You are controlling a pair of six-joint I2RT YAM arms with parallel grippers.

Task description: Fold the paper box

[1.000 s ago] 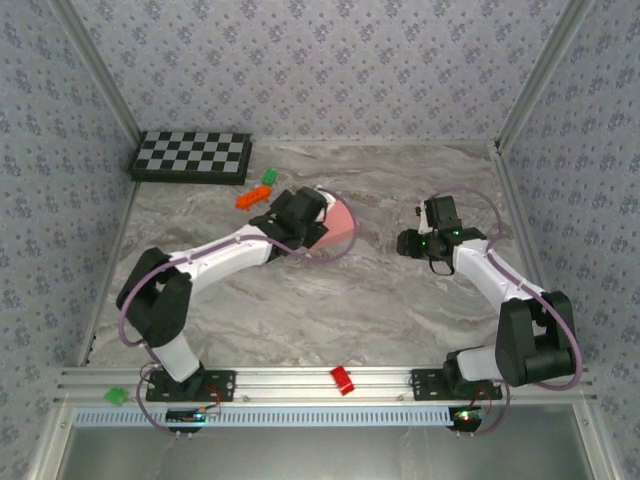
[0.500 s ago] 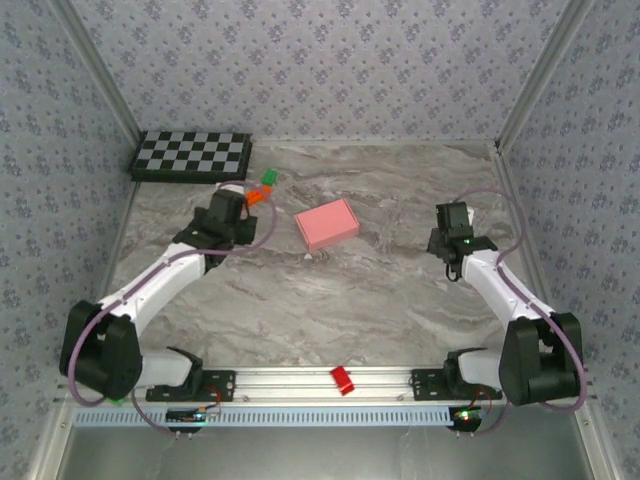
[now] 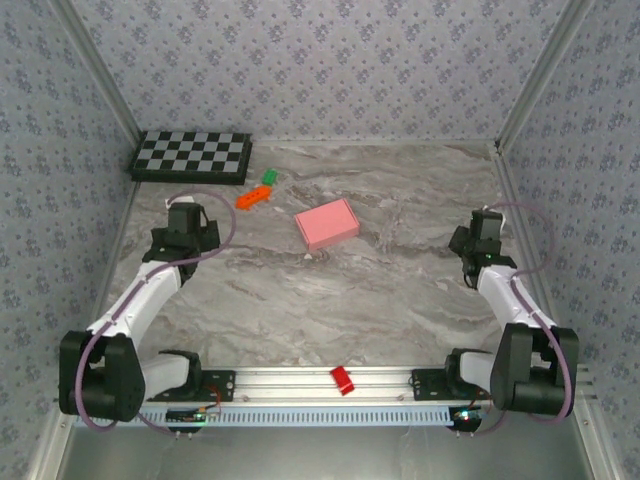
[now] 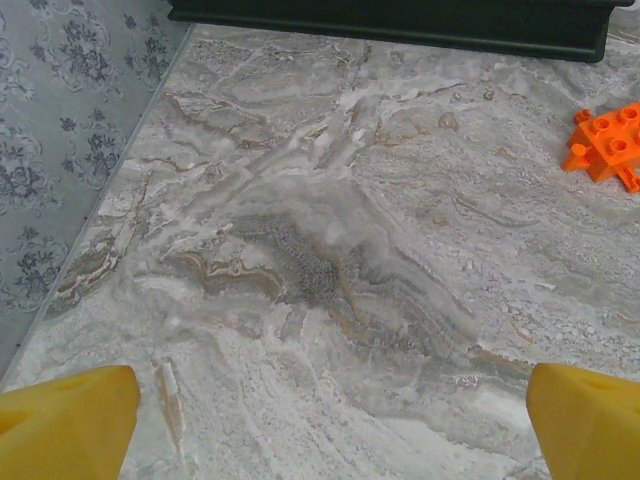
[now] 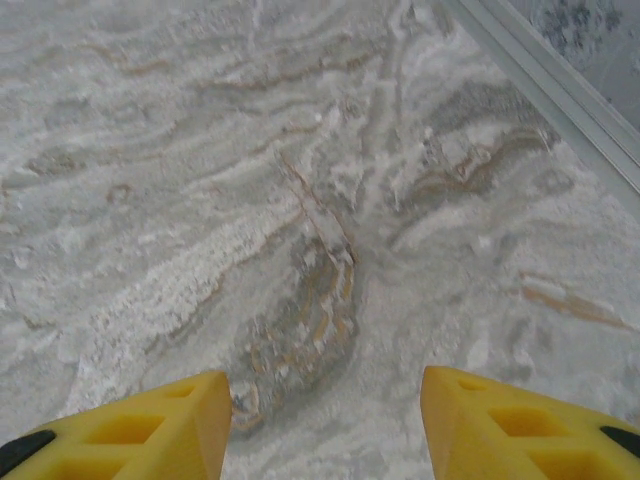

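L side: table (image 3: 380,300) edge runs along the papered wall, checkerboard (image 3: 192,156) in the far-L corner, well L of the pink paper box (image 3: 327,224). L arm is bent at the elbow and reaches up the L side. The L gripper (image 3: 185,212) is well L of the box, near the wall, pointing away from the base. Wrist cam: L gripper (image 4: 330,420) jaws spread wide, bare marble between, nothing held. Orange block (image 3: 252,198) and green block (image 3: 269,177) sit just L of and behind the box, apart from it. The box lies closed and flat mid-table, slightly skewed, untouched, w/ open marble all round. Red block (image 3: 342,380) is on the front rail, well in front of the box. R arm is folded back along the R edge, R gripper (image 3: 487,222) well R of the box, near the metal rail. Wrist cam: R gripper (image 5: 325,420) jaws partly apart, empty, marble below.
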